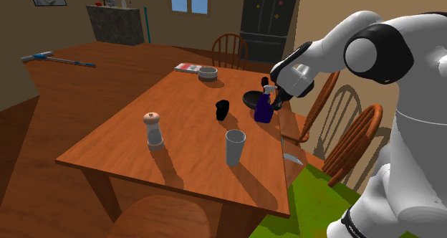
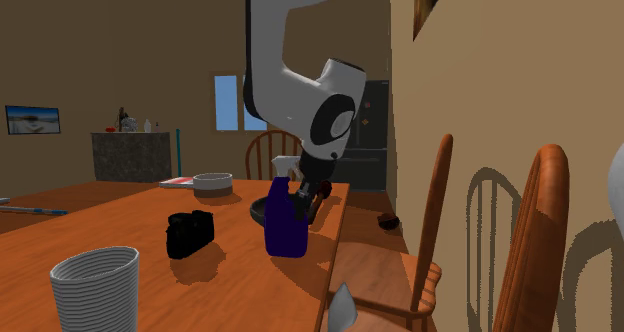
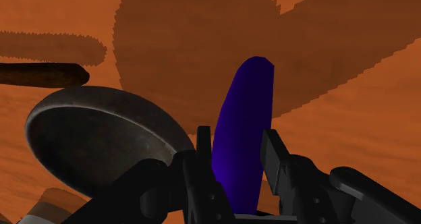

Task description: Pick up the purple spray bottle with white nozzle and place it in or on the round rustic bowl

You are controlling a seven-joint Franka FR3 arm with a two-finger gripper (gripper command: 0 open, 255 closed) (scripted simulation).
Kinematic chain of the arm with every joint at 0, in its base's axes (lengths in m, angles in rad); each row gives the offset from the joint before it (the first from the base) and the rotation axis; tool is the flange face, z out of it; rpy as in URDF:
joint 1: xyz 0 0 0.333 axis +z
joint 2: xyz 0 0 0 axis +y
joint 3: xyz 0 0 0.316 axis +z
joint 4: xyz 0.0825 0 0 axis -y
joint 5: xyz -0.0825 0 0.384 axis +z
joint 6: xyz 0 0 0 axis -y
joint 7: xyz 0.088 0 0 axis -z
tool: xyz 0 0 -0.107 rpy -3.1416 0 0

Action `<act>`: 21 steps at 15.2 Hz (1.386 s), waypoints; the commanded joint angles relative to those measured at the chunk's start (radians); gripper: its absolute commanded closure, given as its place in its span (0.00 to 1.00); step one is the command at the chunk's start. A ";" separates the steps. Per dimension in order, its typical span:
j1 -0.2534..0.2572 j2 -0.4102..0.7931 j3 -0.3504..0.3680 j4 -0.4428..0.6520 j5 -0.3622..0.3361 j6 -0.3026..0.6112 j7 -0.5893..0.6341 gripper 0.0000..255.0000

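A: Scanning the wooden table [image 1: 107,154] first: spotting a pepper mill [image 1: 152,129] and a ribbed grey cup [image 1: 235,147] toward the near edge, well apart from the action. Anything closer in?

B: Picking out a small black object [image 1: 222,109] mid-table, near the purple spray bottle [image 1: 263,111] but not touching it. Farther back, a pale bowl [image 1: 208,72] beside a flat book [image 1: 188,67]. Also wooden chairs [image 2: 545,240] lined up along the arm's side of the table.

A: And the round dark bowl [image 3: 101,138]?

B: Right beside the bottle, on the side away from the chairs. Touching or just apart, cannot tell.

A: Over to the arm [image 1: 372,50] now.

B: Reaching in over the table edge, wrist bent downward at a slant, with the gripper [image 3: 237,145] down on the bottle's upper part, just under the white nozzle [image 2: 287,163]. Both fingers [image 3: 275,155] narrowed, pressed against the flanks of the purple body, clasping it.

A: And the bottle's lie?

B: Upright, long axis near vertical, base toward the tabletop, nozzle on top and seemingly jutting toward the second exterior view's left. Resting or just lifted, hard to tell.
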 commanded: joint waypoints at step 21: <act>0.215 -0.230 -0.246 0.002 -0.494 -0.085 0.382 1.00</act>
